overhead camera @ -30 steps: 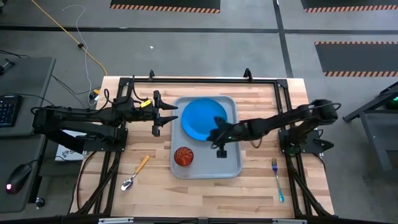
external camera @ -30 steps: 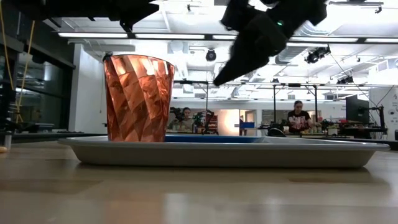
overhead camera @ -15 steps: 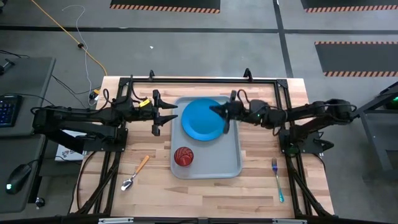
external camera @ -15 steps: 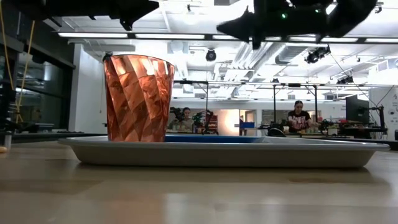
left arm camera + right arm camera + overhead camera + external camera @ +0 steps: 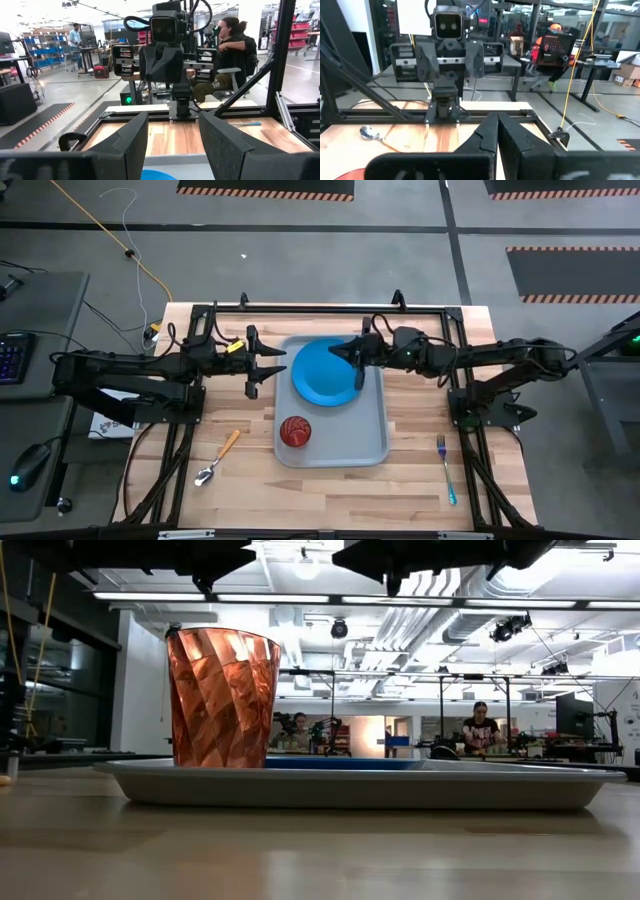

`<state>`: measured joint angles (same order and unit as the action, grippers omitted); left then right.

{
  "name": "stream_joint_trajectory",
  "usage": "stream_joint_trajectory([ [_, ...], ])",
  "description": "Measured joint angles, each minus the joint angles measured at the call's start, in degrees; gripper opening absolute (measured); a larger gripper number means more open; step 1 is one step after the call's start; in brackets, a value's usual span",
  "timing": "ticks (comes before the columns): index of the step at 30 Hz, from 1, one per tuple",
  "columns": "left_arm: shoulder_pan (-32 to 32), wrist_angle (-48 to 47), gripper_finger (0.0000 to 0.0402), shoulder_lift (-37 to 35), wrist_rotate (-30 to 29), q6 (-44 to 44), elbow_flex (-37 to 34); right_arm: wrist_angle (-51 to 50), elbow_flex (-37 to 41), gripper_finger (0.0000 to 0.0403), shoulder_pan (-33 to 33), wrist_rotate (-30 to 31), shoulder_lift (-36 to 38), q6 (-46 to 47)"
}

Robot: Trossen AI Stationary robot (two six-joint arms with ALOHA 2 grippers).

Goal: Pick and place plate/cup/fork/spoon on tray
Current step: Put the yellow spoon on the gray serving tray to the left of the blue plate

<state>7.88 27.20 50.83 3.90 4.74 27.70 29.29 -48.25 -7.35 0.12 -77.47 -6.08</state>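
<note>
The pale grey-blue tray [image 5: 372, 442] lies mid-table. The blue plate [image 5: 322, 375] lies flat on its far half, and the red cup [image 5: 295, 431] stands upright on its near left part; both show in the low view, the cup [image 5: 222, 698] and the plate [image 5: 340, 764]. The orange-handled spoon [image 5: 218, 457] lies on the table left of the tray. The teal-handled fork [image 5: 446, 470] lies on the table right of it. My right gripper [image 5: 342, 353] is shut and empty, level above the plate's far right part. My left gripper [image 5: 284, 366] is open and empty, just left of the tray.
A black frame [image 5: 320, 308] runs along the table's far edge and down both sides. The two arms face each other across the tray; the left wrist view shows the right arm [image 5: 167, 45]. Bare wood lies near the table's near edge [image 5: 330, 490]. People sit in the room behind.
My right gripper has risen from low over the tray's middle, just right of the cup, and gone toward the table's far edge. It has tipped from slanting down to about level. Cup, plate and tray have kept still.
</note>
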Motion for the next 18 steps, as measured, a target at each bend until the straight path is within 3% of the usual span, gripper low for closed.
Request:
stream_joint_trajectory([
  [18,0.0,0.0,0.0168,0.0,-0.1,0.4,0.0,-0.9,0.0,0.0000,0.0,0.1,0.0,0.0],
])
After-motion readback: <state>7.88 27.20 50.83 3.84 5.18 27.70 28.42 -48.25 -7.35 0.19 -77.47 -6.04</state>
